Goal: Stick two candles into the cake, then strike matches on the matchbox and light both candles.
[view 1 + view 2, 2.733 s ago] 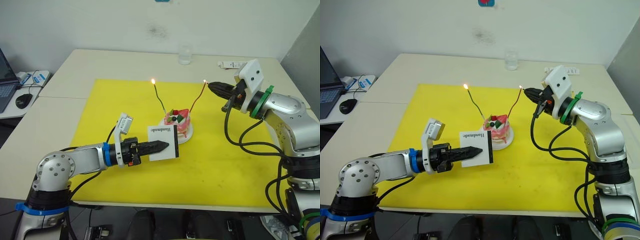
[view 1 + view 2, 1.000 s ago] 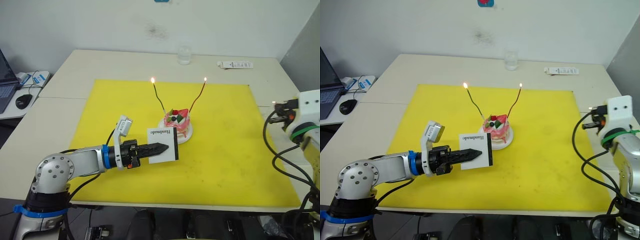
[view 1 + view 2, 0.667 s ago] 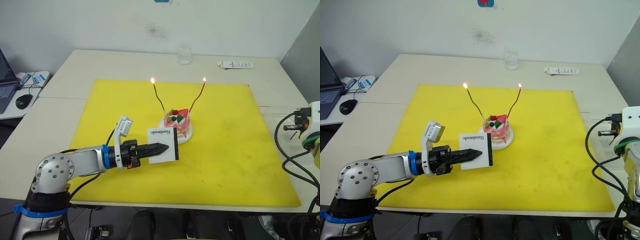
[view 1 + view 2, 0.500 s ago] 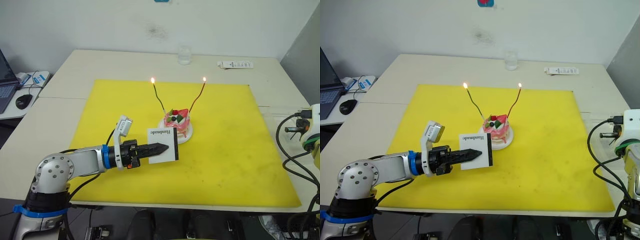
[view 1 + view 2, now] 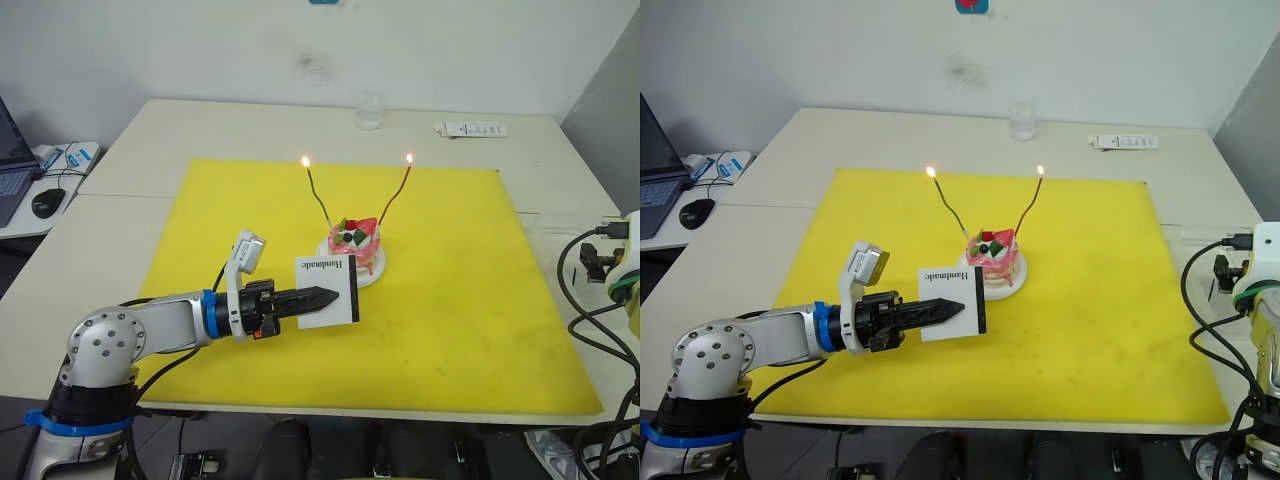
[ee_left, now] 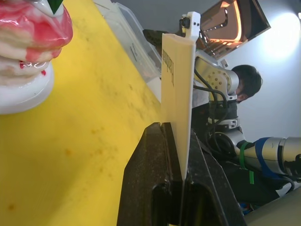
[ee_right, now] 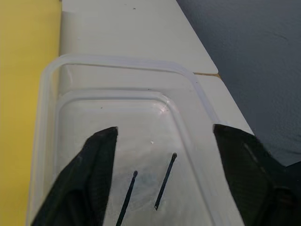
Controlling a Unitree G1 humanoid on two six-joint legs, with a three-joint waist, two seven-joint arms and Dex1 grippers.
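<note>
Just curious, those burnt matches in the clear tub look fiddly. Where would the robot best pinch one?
Probably mid-stick, coming straight down from above: both matches lie flat on the floor of the clear tub, whose walls block a sideways approach. The right tool, open, already straddles them.

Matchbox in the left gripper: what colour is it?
White with a black strip, matchbox, clearest in the left eye view.

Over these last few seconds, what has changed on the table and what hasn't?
The right gripper has pulled away from the red candle to the table's right edge and now hangs open over a clear tray holding two matches. The left gripper still clamps the matchbox beside the cake; both candles stay lit.
</note>
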